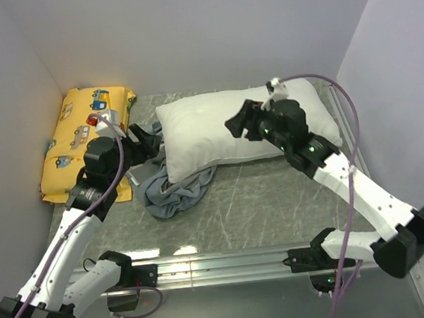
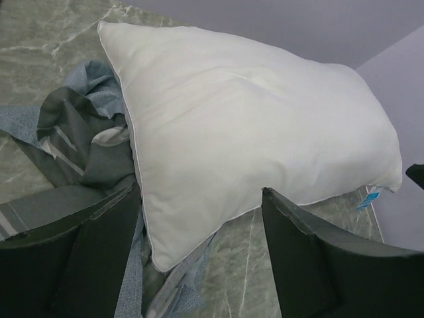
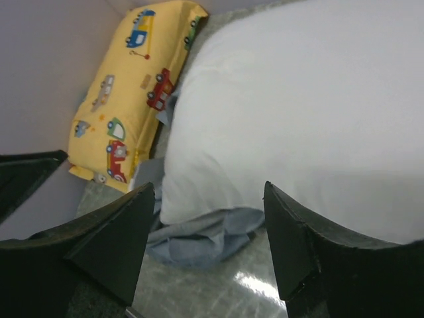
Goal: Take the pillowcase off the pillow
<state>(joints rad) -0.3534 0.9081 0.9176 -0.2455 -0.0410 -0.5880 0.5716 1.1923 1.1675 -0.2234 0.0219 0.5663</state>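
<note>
The bare white pillow (image 1: 224, 124) lies at the back middle of the table, and its near left corner rests on the pillowcase (image 1: 174, 193). The pillowcase is a crumpled grey-blue heap on the table. My left gripper (image 1: 146, 143) hangs open beside the pillow's left edge, above the heap. In the left wrist view the pillow (image 2: 252, 126) fills the middle with the pillowcase (image 2: 79, 132) to its left, and the left gripper (image 2: 201, 192) holds nothing. My right gripper (image 1: 240, 122) hovers open over the pillow. The right wrist view looks down past the right gripper (image 3: 208, 187) at the pillow (image 3: 305, 112) and the pillowcase (image 3: 199, 238).
A yellow vehicle-print cushion (image 1: 75, 142) lies against the left wall, also seen as the yellow cushion (image 3: 126, 99). Walls close in on the left, back and right. A metal rail (image 1: 222, 263) runs along the near edge. A small blue tag (image 2: 369, 197) sticks out of the pillow's right end.
</note>
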